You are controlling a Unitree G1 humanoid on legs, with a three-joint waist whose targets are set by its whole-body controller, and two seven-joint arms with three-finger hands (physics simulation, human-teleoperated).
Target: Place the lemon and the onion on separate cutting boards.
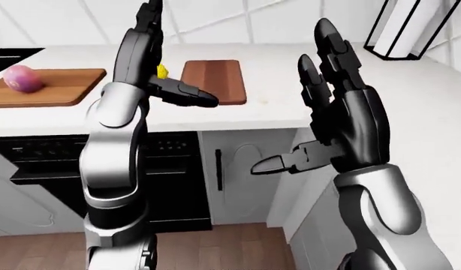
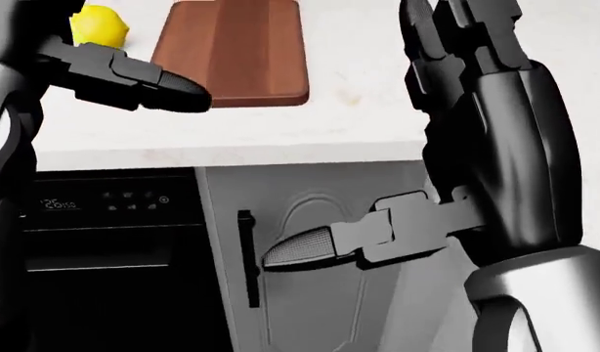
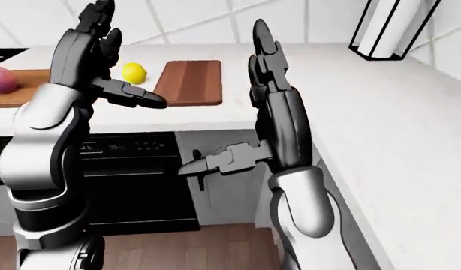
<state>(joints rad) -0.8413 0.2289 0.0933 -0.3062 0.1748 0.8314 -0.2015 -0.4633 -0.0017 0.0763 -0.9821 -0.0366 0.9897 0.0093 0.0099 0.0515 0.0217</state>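
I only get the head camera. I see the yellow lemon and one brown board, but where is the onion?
Observer: The onion sits on a second, lighter cutting board at the far left of the left-eye view, outside your picture.
Operator: I see just one black finger on the left. Is it holding something?
Observer: No. The right-eye view shows the whole left robot hand raised, its fingers open and empty.
Operator: What's past my top right corner?
Observer: A white thing in a black frame stands on the counter there.
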